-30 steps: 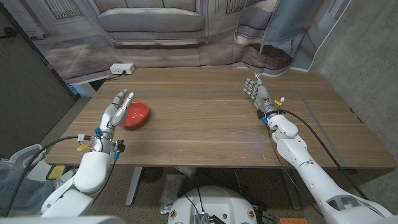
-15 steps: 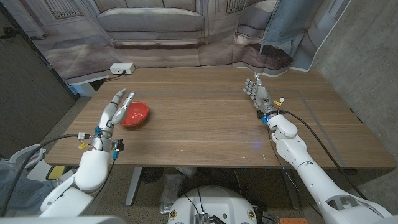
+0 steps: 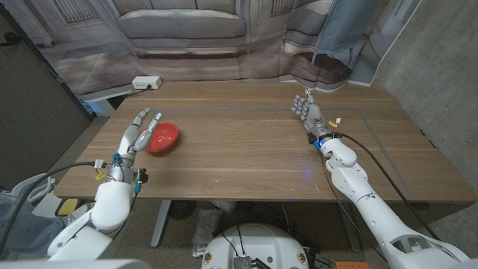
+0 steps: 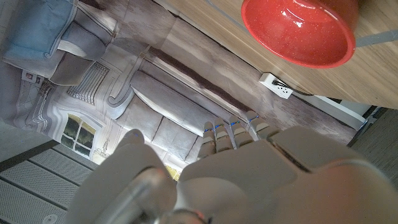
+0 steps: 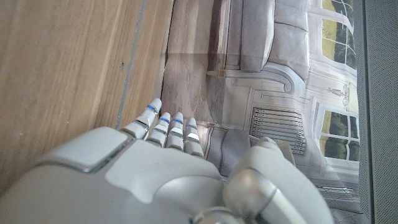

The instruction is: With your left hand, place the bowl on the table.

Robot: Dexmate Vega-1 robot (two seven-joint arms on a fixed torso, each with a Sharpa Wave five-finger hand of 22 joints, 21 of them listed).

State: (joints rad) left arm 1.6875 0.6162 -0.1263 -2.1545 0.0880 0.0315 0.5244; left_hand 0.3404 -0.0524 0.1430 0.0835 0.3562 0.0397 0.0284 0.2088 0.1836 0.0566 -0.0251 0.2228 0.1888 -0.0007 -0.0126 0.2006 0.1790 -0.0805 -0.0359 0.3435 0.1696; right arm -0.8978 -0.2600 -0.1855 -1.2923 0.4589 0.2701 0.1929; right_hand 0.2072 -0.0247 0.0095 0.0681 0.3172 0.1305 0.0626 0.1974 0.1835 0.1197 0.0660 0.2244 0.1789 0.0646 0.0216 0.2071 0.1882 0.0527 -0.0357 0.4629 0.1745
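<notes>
My left robot hand [image 3: 140,131] has drawn back a little toward seven o'clock, fingers spread and holding nothing, just beside the bowl [image 3: 162,137] sitting on the surface [image 3: 246,142], so the placing looks done; my right robot hand [image 3: 307,110] waits open.

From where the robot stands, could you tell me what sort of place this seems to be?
Probably a staged test area, not a real room: a wooden table with one red bowl stands before a printed backdrop showing a sofa, beside a bare grey wall.
</notes>
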